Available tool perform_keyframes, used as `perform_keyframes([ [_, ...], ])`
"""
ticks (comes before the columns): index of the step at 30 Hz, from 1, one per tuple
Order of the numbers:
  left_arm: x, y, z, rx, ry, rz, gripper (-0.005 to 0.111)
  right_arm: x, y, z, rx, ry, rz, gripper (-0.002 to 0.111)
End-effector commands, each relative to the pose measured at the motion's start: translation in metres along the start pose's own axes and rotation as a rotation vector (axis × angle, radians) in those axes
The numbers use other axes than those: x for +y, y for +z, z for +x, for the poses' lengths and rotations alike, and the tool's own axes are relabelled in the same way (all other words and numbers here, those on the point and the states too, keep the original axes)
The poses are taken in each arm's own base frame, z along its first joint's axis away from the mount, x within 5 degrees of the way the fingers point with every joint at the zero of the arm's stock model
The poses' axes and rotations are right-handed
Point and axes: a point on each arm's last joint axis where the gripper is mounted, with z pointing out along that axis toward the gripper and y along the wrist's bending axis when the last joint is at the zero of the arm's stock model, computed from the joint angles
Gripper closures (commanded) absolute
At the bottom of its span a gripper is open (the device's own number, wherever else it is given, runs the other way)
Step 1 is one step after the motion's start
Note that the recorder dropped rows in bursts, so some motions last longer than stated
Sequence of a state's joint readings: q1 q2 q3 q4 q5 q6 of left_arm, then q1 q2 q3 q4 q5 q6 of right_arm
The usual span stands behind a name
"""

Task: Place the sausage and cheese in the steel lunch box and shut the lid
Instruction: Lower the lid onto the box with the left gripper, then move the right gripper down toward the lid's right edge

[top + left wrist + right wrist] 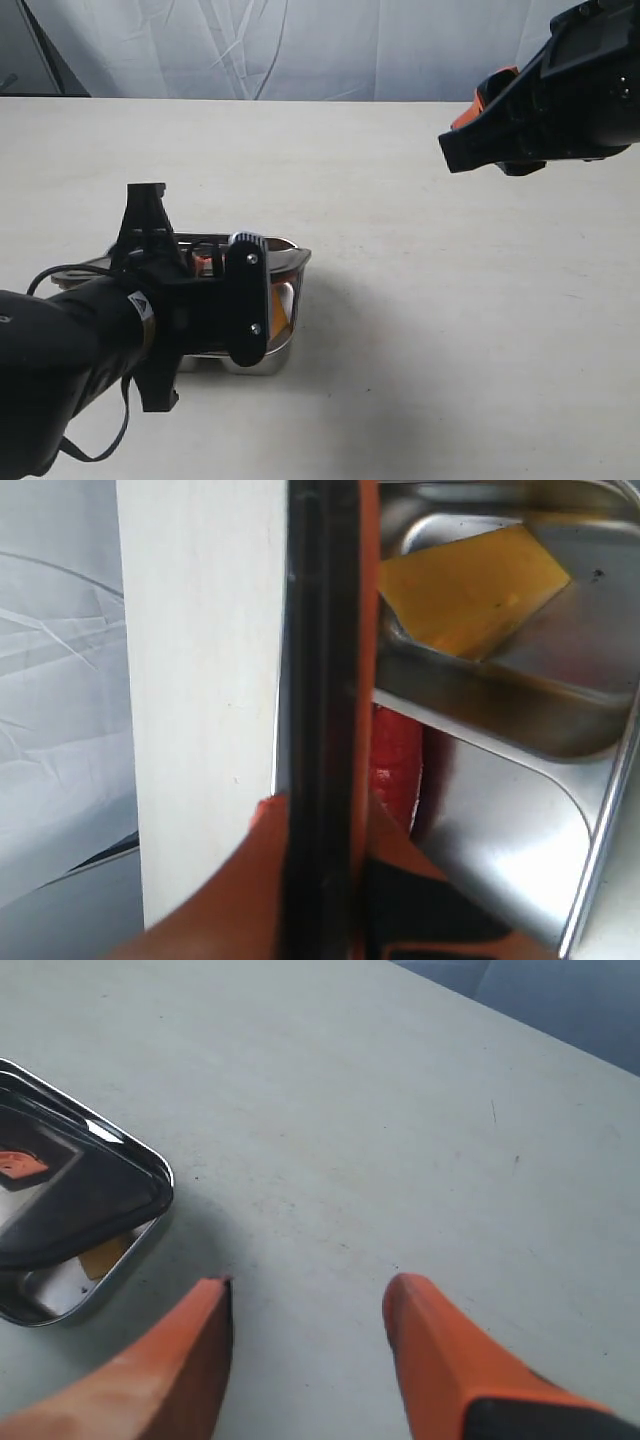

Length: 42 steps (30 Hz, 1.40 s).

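Between the orange fingers (pixel 240 910) of the left end effector (pixel 325 825) sits the dark tinted, see-through rectangular lid (pixel 320 630), pinched by one edge, so that one is clamped on the lid, not empty. From its wrist cam you get the lid edge-on with the orange seal (pixel 366 600) running along it, tipped up off the box rather than lying flat. Right beside it is the shiny stainless-steel lunch box (pixel 520 830) with rounded corners and dividers, sitting on the pale desk (pixel 430 300). Both foods look to be in. The small yellow-orange wedge of cheese (pixel 470 590) leans in one compartment. The glossy dark-red sausage (pixel 396 765) peeks out of the neighbouring one, partly hidden by the lid. Further out, the right end effector (pixel 308 1290) hangs over bare desk well away from the box, fingers spread with nothing between them.

So I'd say we're on the last step, closing. From the right wrist cam the lid, with its little orange-red valve (pixel 20 1165) in the middle, covers most of the box, but one corner gapes with cheese showing. Next move, I reckon: tip the lid flat, line its corners up with the rim, then press down so the seal seats. Can't tell whether the lid's far edge touches the rim yet.
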State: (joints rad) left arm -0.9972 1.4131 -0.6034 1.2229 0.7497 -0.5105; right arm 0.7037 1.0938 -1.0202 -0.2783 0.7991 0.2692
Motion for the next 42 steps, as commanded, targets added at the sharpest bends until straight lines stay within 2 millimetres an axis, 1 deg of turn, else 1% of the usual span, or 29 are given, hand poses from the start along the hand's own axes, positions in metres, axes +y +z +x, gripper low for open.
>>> perform_keyframes([
  [1,-0.008,0.002,0.002,0.018,-0.05,0.061,0.1,-0.002,-0.003,-0.001,-0.013,-0.001,0.009,0.06],
  [5,-0.012,0.001,0.002,0.023,-0.088,0.099,0.086,-0.002,-0.003,-0.001,-0.011,0.002,0.007,0.06],
  [8,-0.015,0.001,0.003,0.042,-0.131,0.132,0.072,-0.002,-0.003,-0.001,-0.011,0.002,0.007,0.06],
  [11,-0.017,0.0,0.004,0.057,-0.165,0.158,0.065,-0.002,-0.003,0.0,-0.01,0.004,0.004,0.06],
  [17,-0.023,-0.001,0.005,0.076,-0.15,0.225,0.064,-0.002,-0.003,0.0,-0.009,0.008,0.001,0.06],
  [29,-0.028,-0.002,0.005,0.089,-0.214,0.278,0.064,0.001,-0.002,0.002,0.014,0.033,-0.022,0.06],
  [37,-0.029,-0.003,0.006,0.1,-0.231,0.29,0.064,0.004,0.013,0.024,0.094,0.037,-0.035,0.06],
  [42,-0.029,-0.003,0.006,0.1,-0.231,0.29,0.064,0.005,0.015,0.028,0.105,0.044,-0.044,0.06],
])
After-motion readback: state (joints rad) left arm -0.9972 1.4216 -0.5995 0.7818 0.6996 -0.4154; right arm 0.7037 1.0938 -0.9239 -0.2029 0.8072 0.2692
